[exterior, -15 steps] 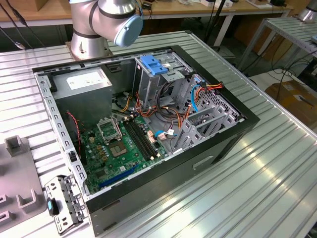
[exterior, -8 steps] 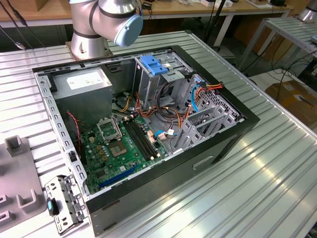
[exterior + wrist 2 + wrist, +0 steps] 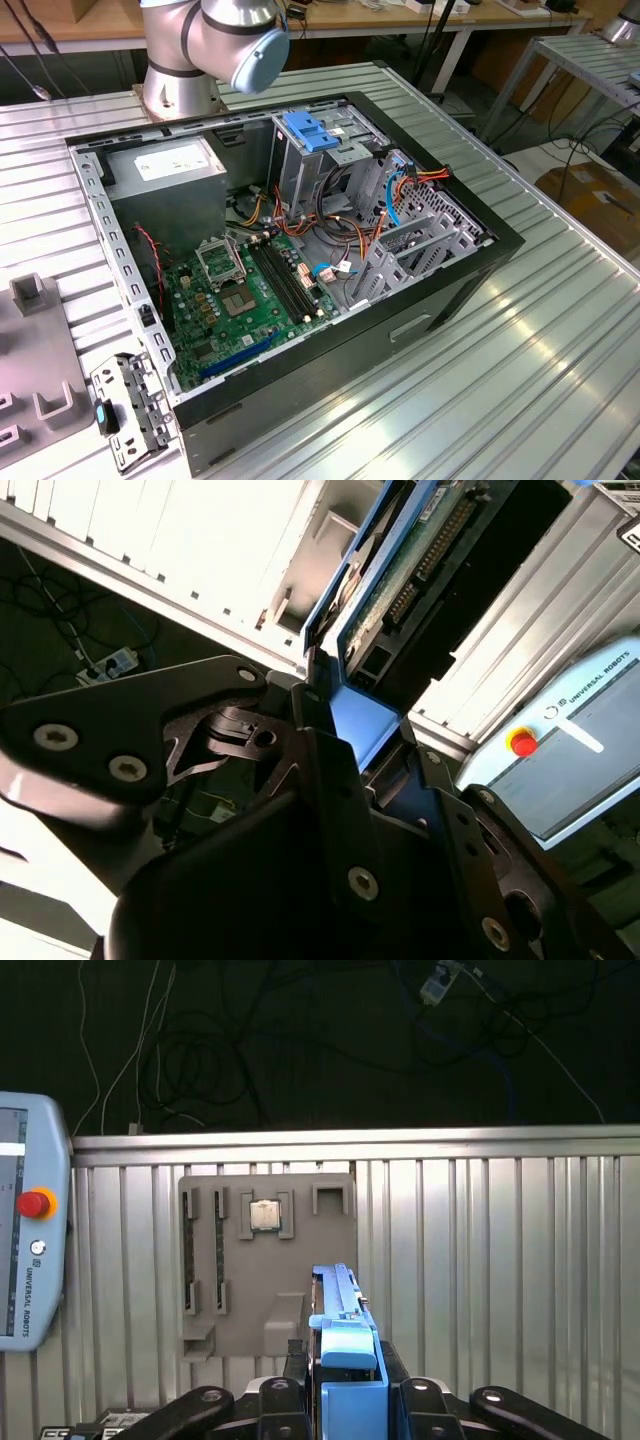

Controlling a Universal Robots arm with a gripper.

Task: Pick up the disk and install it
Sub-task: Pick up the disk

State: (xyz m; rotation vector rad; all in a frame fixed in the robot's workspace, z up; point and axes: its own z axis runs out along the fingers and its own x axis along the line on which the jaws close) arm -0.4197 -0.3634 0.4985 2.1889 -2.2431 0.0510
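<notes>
Tool (image 3: 346, 1396) tight on blue edge of disk (image 3: 338, 1305)

The gripper (image 3: 345, 1385) hides one end of the disk (image 3: 345, 1345). The exterior view's edge cuts off the arm (image 3: 215, 40).

An open black computer case (image 3: 330, 385) lies on a ribbed metal table (image 3: 520, 390), filling the middle of the exterior view. Inside it, a green motherboard (image 3: 235, 300) sits toward the lower left. A grey metal box with a white sticker (image 3: 165, 185) sits in the upper left corner. A blue plastic latch (image 3: 312, 133) tops the drive cage at the upper centre, with orange and blue cables (image 3: 395, 195) just right of it. In the first wrist view, a grey fixture plate (image 3: 240, 1290) holds a small square chip (image 3: 264, 1215).
</notes>
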